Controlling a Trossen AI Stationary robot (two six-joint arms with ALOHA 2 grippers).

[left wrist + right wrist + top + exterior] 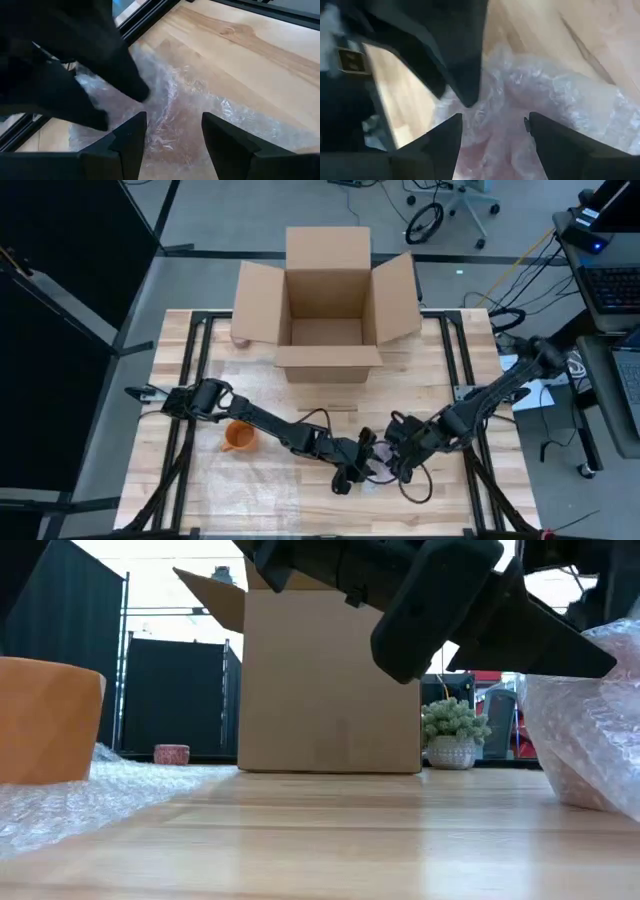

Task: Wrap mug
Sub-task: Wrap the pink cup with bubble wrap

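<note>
Both open pincers — left pincer [345, 478], right pincer [395, 467] — meet over bubble wrap [175, 110] at the table's [480, 370] near edge, the orange mug [237, 437] well left; best grip the sheet's edge squarely.

Grey floor [220, 220] around a pale wooden tabletop [420, 370] set on a black frame [190, 360]. Black curtain panels [60, 270] beyond the tabletop's left edge, seen again as dark screens [170, 690] on metal poles in the low view. Past the far edge, a wheeled office chair [462, 202] and loose cables [425, 222] on the floor. Off the right edge, a desk with a keyboard [612, 285] and a blue-lit device [592, 242]. Far off at table height, a potted green plant [452, 732] in a pale pot and a small reddish bowl [172, 753]. Bright, washed-out light above the screens.
</note>
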